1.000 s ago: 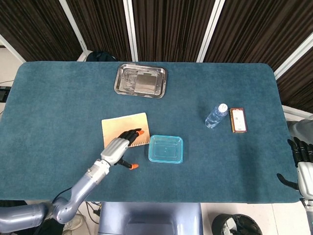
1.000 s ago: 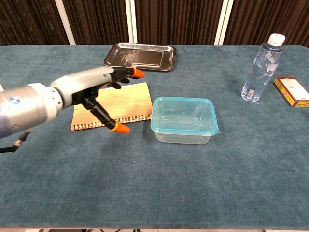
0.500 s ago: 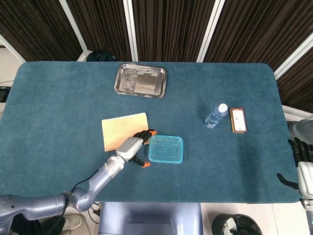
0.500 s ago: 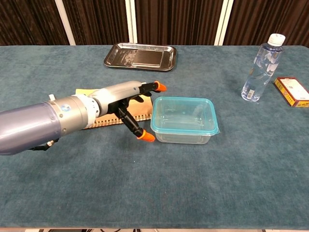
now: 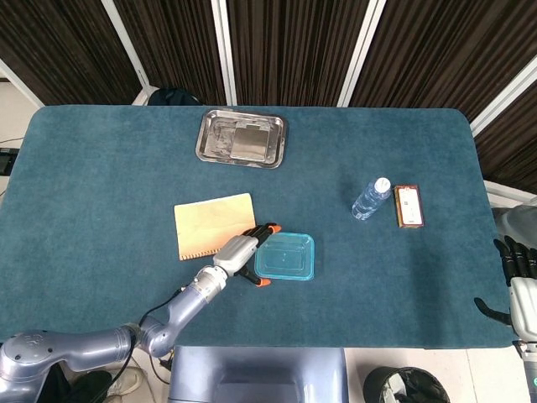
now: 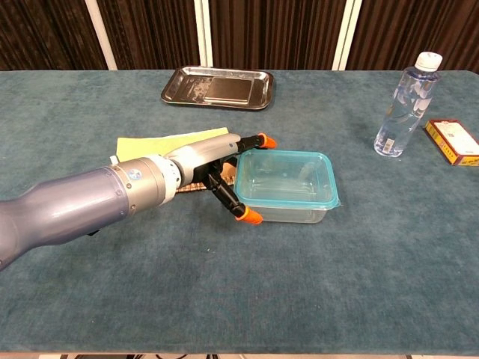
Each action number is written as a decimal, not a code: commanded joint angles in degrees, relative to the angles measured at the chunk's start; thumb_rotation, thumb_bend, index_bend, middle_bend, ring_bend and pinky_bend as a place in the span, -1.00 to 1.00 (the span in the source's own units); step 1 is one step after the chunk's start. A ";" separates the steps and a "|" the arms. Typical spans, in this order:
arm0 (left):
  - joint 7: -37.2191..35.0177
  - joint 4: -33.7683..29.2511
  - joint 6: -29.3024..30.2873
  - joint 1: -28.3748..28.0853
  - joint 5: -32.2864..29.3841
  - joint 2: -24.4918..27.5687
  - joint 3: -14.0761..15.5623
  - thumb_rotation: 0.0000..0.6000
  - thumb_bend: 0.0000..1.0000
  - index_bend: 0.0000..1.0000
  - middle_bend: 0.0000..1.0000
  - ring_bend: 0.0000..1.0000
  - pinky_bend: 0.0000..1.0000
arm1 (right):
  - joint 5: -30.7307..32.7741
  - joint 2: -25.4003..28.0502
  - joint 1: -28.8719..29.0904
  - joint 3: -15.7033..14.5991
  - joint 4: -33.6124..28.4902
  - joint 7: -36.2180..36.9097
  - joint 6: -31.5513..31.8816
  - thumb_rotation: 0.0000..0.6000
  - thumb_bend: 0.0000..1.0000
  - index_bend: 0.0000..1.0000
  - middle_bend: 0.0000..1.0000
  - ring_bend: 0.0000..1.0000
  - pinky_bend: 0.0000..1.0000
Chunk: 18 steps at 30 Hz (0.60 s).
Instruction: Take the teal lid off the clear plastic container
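One clear plastic container (image 6: pixel 284 196), teal lid (image 6: pixel 285 176) on top and seated; it sits directly in front of the left hand (image 6: pixel 224 168), on the table (image 5: pixel 101 168).

One left hand, fingers spread and holding nothing; orange-tipped fingers (image 6: pixel 249 218) bracket the container's near-left corner, one tip by the lid's far-left edge, another low at the container's front left. Whether any tip touches the plastic, I cannot tell.

One spiral notebook (image 5: pixel 211 223), tan cover, partly beneath and behind the left hand.

One metal tray (image 5: pixel 242 138), well beyond the left hand, toward the table's far edge.

One water bottle (image 6: pixel 405 106), white cap, upright, well off to the right of the left hand.

One small box (image 6: pixel 453 140), red-brown, just right of the bottle.

One right hand (image 5: pixel 518 270), at the table's right edge, well apart from everything; dark fingers level, pointing forward and apart, holding nothing.
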 commanded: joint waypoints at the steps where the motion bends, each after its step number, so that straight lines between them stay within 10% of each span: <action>1: -0.77 1.05 -0.11 -0.53 0.24 -0.76 -0.05 1.00 -1.00 -1.00 -1.00 -1.00 -0.76 | 0.01 0.02 0.00 -0.01 -0.02 0.01 -0.03 1.00 -0.49 -1.00 -1.00 -1.00 -1.00; 18: -6.83 12.65 10.27 -1.53 8.65 -9.76 1.18 1.00 -0.51 -0.41 -0.29 -0.36 -0.05 | -0.52 0.07 -0.15 -0.21 -0.24 -0.24 0.34 1.00 -0.49 -1.00 -1.00 -1.00 -1.00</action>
